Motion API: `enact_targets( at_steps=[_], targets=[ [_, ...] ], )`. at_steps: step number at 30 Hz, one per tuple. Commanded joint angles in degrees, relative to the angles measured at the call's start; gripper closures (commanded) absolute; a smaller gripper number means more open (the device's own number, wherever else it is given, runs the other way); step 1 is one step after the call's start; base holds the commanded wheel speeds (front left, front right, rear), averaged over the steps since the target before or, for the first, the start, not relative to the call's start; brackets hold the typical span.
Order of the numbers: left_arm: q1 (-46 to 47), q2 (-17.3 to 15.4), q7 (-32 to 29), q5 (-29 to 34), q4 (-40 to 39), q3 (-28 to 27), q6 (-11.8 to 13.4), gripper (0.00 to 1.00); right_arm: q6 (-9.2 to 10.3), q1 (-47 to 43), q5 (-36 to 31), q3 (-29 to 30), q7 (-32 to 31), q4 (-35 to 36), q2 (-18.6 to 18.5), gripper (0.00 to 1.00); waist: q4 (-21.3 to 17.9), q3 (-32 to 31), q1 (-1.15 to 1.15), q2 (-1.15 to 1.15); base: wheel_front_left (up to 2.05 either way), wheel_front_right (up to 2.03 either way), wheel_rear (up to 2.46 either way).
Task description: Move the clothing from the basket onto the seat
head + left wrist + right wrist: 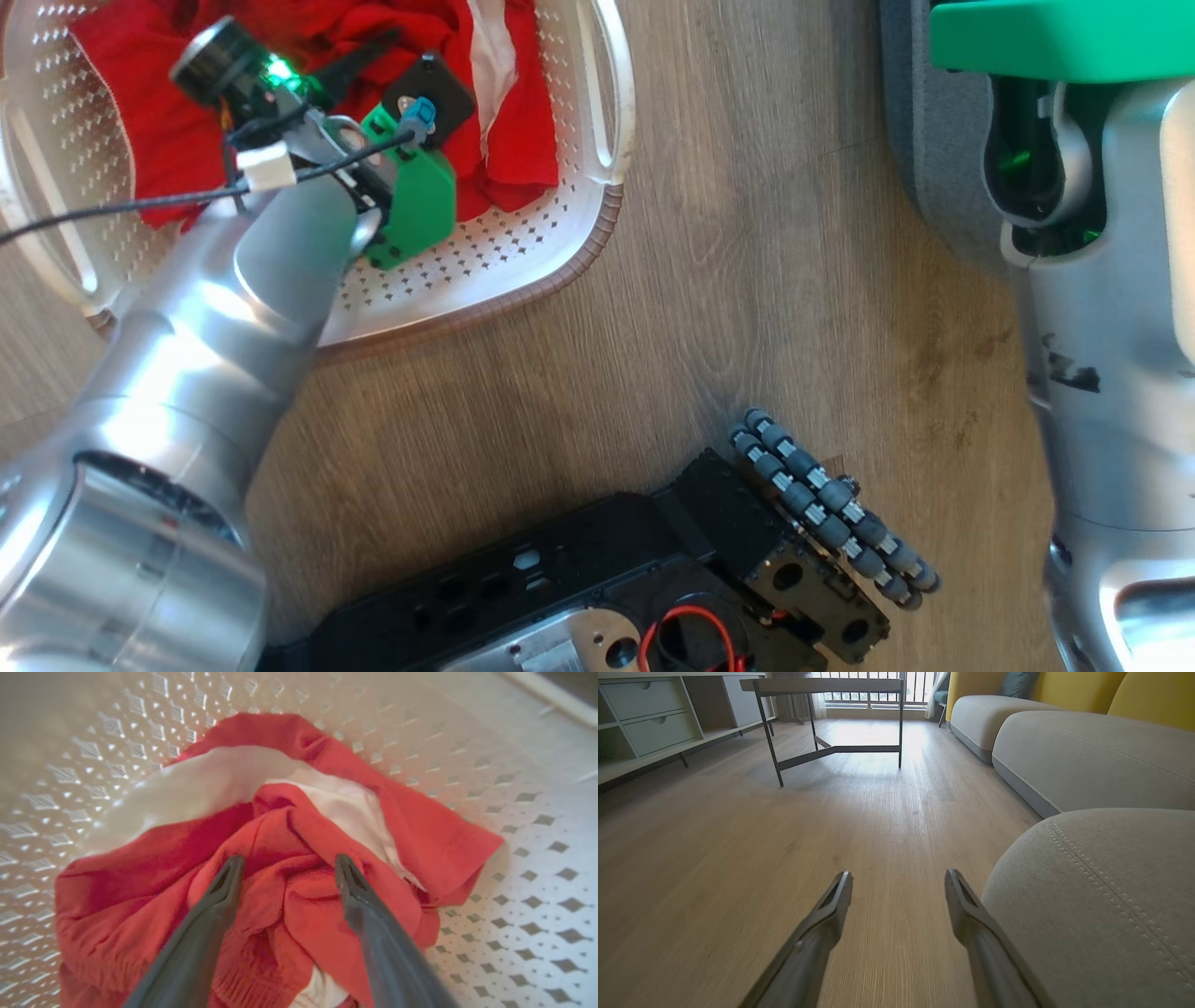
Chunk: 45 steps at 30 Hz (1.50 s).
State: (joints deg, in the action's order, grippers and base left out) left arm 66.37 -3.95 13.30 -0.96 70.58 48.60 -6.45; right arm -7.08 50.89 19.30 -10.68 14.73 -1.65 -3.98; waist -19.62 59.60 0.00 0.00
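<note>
Floor: pale wood planks; carries the seat, the basket and a table.
Seat: grey cushion with a rounded corner and a double line of pale stitching. It stands on the robot's right, well apart from the basket. No clothing lies on the part in view.
Table: dark thin-legged frame, far down the room in the right wrist view.
Base: black chassis with a roller wheel, at the bottom of the head view.
Basket: cream, perforated, brown rim; on the floor at the robot's left front.
Clothing: red fabric with white panels, crumpled in one heap inside the basket, resting on its floor and against one wall.
Left arm: reaches down into the basket, above the clothing.
Left gripper: fingers spread wide, tips over the middle fold of the heap. Nothing is clamped; contact with the fabric cannot be told.
Right gripper: fingers spread wide and empty, low over the floor, just beside the seat corner.
</note>
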Motion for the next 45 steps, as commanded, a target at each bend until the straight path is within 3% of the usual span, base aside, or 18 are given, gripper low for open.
enact_targets(
  at_steps=[1, 6, 13, 14, 16, 26, 38, 45],
  targets=[
    [0.6, -0.9, -0.7, 1.0, 0.1, 0.5, 0.9, 0.0, -0.41, -2.2, 0.4, 0.1, 0.3, 1.8, 0.9, 0.0, -0.1, 0.1, 0.0, 0.0, 0.0, 0.0, 0.0],
    [2.3, -1.3, -4.0, 3.2, 1.8, 2.9, 3.2, 0.0, -0.41, -2.7, 0.5, 0.3, 0.3, 1.8, 1.0, 0.0, -0.2, 0.2, 0.0, 0.0, 0.0, 0.0, 0.0],
    [3.2, -1.3, -10.0, 4.7, 2.8, 5.5, 3.1, 0.0, -0.41, -3.0, 1.1, 0.4, 0.3, 2.1, 1.1, 0.0, -0.1, 0.3, 0.0, 0.0, 0.0, 0.0, 0.0],
    [3.2, -1.3, -10.8, 4.6, 2.9, 5.6, 3.0, 0.14, -0.41, -3.0, 1.2, 0.4, 0.3, 2.1, 1.1, 0.0, -0.1, 0.3, 0.0, 0.0, 0.0, 0.0, 0.0],
    [3.1, -1.2, -11.4, 3.9, 3.0, 5.2, 3.0, 1.0, -0.41, -3.0, 1.4, 0.5, 0.3, 2.1, 1.1, 0.0, -0.2, 0.3, 0.0, 0.0, 0.0, 0.0, 0.0],
    [1.3, -0.7, -9.9, 0.1, 3.1, 3.2, 4.1, 1.0, -0.41, -2.3, 1.7, 0.4, 0.3, 1.9, 1.1, 0.0, -0.2, -0.9, 0.0, 0.0, 0.0, 0.0, 0.0],
    [-2.8, 0.8, -2.9, -5.3, 1.9, 0.7, 4.8, 1.0, -0.41, -5.0, -0.2, 1.9, 0.3, -0.2, -0.1, 0.0, 3.3, -7.9, 0.0, 0.0, 0.0, 0.0, 0.0],
    [-6.6, 1.0, -0.1, -10.3, -3.2, -0.2, 4.7, 1.0, -0.41, -8.1, -1.0, 0.3, 0.3, -2.6, -2.3, 0.0, 6.1, -14.1, 0.0, 0.0, 0.0, 0.0, 0.0]
  ],
)
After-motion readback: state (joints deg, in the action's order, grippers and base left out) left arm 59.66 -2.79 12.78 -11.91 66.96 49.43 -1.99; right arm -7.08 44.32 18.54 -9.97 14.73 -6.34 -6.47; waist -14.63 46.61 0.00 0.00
